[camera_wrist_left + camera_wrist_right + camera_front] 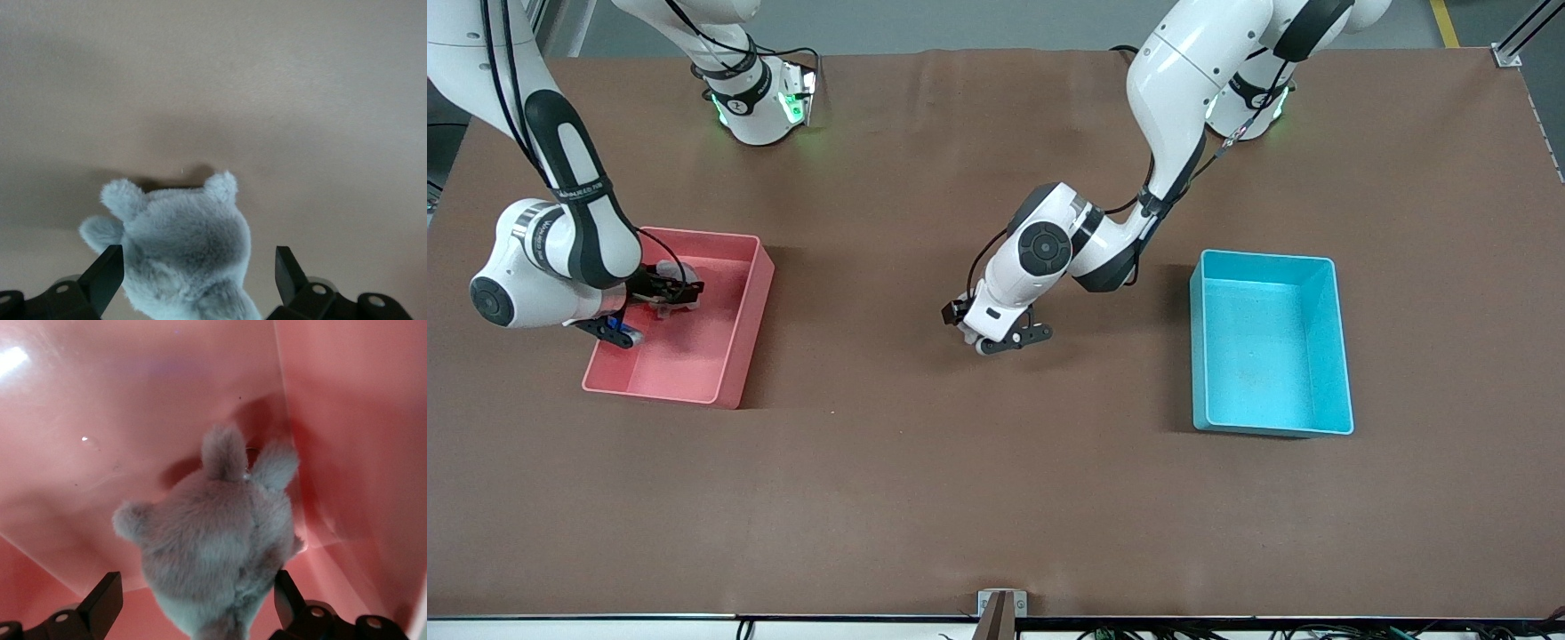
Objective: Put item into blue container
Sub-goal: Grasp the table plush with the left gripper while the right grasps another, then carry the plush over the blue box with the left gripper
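The left gripper (198, 259) has its fingers (107, 267) spread, straddling a fluffy grey plush toy (187, 240) on the brown table (960, 498), probably to grasp it. The right gripper (197, 583), equally wide, flanks a second grey plush (213, 533) inside the pink plastic bin (738, 338). The light-blue rectangular plastic bin (1267, 356) sits empty in the right part of the frame, toward the left arm's end. The front view hardly shows either toy.

We've got loads of bare worktop (996, 498) between the pink bin (734, 356) and the blue container (1343, 373), whose open top has nothing over it. The pink bin's walls crowd the right gripper (197, 603), with a grey plush (213, 540) filling the gap between its fingers.
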Robot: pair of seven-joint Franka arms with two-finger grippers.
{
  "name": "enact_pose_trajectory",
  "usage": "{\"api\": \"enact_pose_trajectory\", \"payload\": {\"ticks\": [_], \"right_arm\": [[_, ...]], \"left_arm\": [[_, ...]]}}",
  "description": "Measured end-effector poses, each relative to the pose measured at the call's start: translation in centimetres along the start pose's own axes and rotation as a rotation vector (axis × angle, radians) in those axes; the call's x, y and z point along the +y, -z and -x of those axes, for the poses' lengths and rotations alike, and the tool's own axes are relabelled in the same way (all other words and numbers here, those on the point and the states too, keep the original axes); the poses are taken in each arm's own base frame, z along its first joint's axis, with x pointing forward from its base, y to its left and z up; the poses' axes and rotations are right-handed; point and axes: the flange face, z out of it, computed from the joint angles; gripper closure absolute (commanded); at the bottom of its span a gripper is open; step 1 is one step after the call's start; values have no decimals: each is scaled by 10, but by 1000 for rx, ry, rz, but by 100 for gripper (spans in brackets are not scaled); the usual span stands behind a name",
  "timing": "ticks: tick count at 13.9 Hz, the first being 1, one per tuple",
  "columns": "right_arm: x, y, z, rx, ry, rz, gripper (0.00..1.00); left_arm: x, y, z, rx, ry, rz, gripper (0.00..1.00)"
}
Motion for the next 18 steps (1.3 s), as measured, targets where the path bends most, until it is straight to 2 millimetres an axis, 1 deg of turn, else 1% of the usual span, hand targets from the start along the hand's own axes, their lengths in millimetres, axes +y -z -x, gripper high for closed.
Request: {"api": "enact_pose_trajectory", "payload": {"ticks": [3,4,6,7,8,10,12,13,15,17,18], "right_arm": [[0,-4,-2,-4,-2,1,0],[1,-5,-2,-5,-2,1,0],[1,-7,-3,-9,-4,2,0],[1,-8,-3,-10,-4,2,0],[1,-9,-4,-10,-5,2,5],[1,-9,-4,-9,-5,2,21],[2,-9,-4,-9,-7,1,38],[2,-9,-4,-8,-7,1,44],[2,-9,-4,-8,-8,0,54],[3,-9,-4,-8,-9,0,66],[3,-9,-4,-8,-9,-2,73]], "left_arm": [[-6,-12,0,-12,20,-18,1],[-9,-17,1,-16,25,-26,3],[-12,-26,4,-25,24,-39,14],[-12,-29,6,-28,23,-43,24],[-12,-31,8,-29,24,-45,32],[-11,-30,9,-29,26,-44,47],[-10,-28,9,-29,26,-45,59],[-9,-26,8,-31,26,-47,62],[-8,-17,6,-36,27,-52,63],[-5,6,4,-49,26,-69,64],[-2,24,3,-56,25,-79,64]]}}
